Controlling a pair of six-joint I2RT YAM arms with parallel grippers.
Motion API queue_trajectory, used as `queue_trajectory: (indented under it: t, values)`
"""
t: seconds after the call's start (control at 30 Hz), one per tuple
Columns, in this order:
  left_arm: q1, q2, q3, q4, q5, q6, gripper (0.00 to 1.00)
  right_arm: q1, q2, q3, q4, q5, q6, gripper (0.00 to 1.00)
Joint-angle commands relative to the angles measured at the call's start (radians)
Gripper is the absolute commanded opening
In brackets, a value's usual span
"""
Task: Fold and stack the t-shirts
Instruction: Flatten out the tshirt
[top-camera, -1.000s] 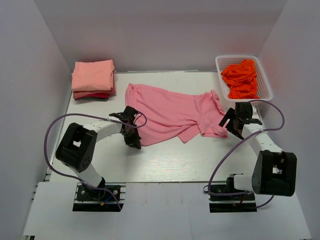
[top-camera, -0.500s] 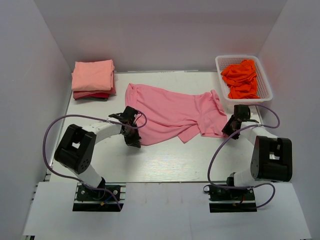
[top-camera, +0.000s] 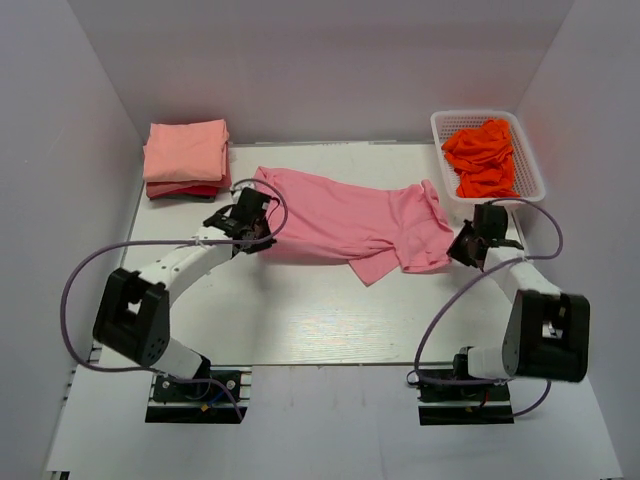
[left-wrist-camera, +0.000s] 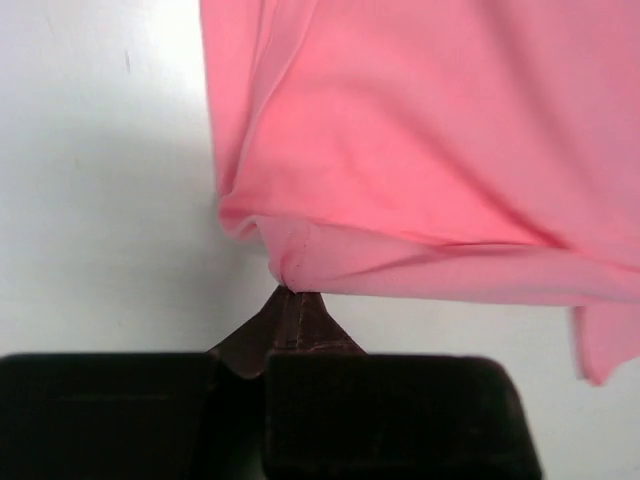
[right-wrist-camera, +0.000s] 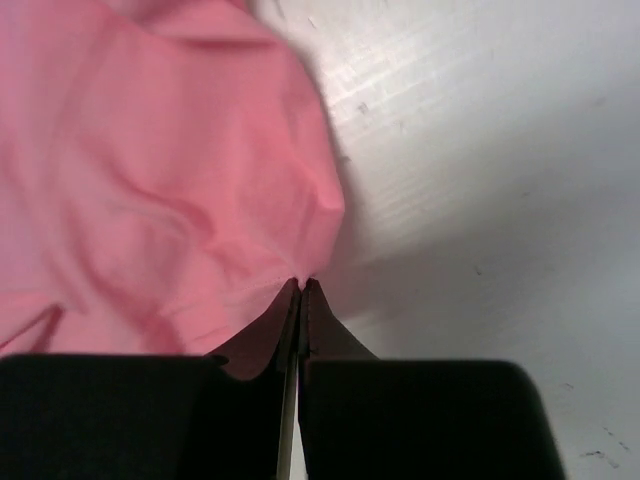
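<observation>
I'm looking at the rose-pink t-shirt (top-camera: 350, 220), which is lying crumpled and spread across the middle of the white table (top-camera: 330, 320), running from far-left toward near-right.

The left gripper (left-wrist-camera: 289, 296) is clamping on the shirt's left edge. In the left wrist view its two dark fingers are meeting tip to tip with a small pucker of pink cloth pinched between them, and the fabric is fanning out beyond.

The right gripper (right-wrist-camera: 301, 286) is doing the same at the opposite end. Its jaws are pressing together with only a hairline seam showing, nipping a fold at the shirt's right edge. It's probably the hem corner, but the cloth is bunching too much there for me to say.

From the top view, both arms are reaching inward, one at each end of the shirt and well apart from each other. The shirt is lying on the table between them, with a flap pointing toward the near edge around its middle.

At the far-left corner a folded stack (top-camera: 186, 160) is sitting, with a salmon-peach piece on top and a red one showing underneath. At the far-right corner the white basket (top-camera: 532, 165) is holding an unfolded heap of orange-red shirts (top-camera: 482, 157). Stack and basket are both sitting apart from the pink shirt, the basket just beyond the right gripper.
</observation>
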Motion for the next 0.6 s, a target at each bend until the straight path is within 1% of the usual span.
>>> queue_trajectory:
  t: [0.0,0.03,0.07,0.13,0.17,0.2,0.23,0.3,0.33,0.37,0.43,0.47,0.57]
  values:
    - [-0.002,-0.121,0.099,0.075,-0.123,0.058,0.0,-0.002,-0.152,0.103,0.062,-0.019,-0.043,0.0]
    - [-0.002,-0.14,0.118,0.084,-0.137,0.067,0.0,-0.001,-0.178,0.115,0.062,-0.015,-0.046,0.0]
    - [-0.002,-0.172,0.136,0.105,-0.146,0.081,0.0,-0.002,-0.242,0.149,0.061,-0.015,-0.05,0.0]
    - [-0.002,-0.203,0.188,0.139,-0.178,0.134,0.0,-0.001,-0.283,0.226,0.052,-0.004,-0.056,0.0]
    - [-0.002,-0.229,0.231,0.159,-0.204,0.147,0.0,-0.001,-0.331,0.247,0.049,0.002,-0.059,0.0]
    - [-0.002,-0.241,0.251,0.171,-0.216,0.176,0.0,-0.004,-0.347,0.269,0.049,0.007,-0.062,0.0]
    - [-0.002,-0.252,0.273,0.181,-0.229,0.19,0.0,-0.001,-0.368,0.348,0.027,0.037,-0.06,0.0]
    - [-0.002,-0.273,0.332,0.195,-0.249,0.22,0.0,-0.004,-0.387,0.411,0.012,0.063,-0.071,0.0]
    - [-0.002,-0.282,0.352,0.204,-0.249,0.251,0.0,-0.002,-0.39,0.504,-0.011,0.071,-0.074,0.0]
    - [-0.002,-0.295,0.375,0.204,-0.284,0.263,0.0,-0.004,-0.392,0.539,-0.019,0.083,-0.091,0.0]
    - [-0.002,-0.307,0.464,0.204,-0.317,0.309,0.0,-0.004,-0.392,0.675,-0.053,0.093,-0.123,0.0]
    - [-0.002,-0.324,0.486,0.204,-0.318,0.323,0.0,-0.002,-0.392,0.706,-0.059,0.091,-0.129,0.0]
    - [-0.002,-0.353,0.565,0.213,-0.318,0.382,0.0,-0.002,-0.39,0.885,-0.076,0.114,-0.175,0.0]
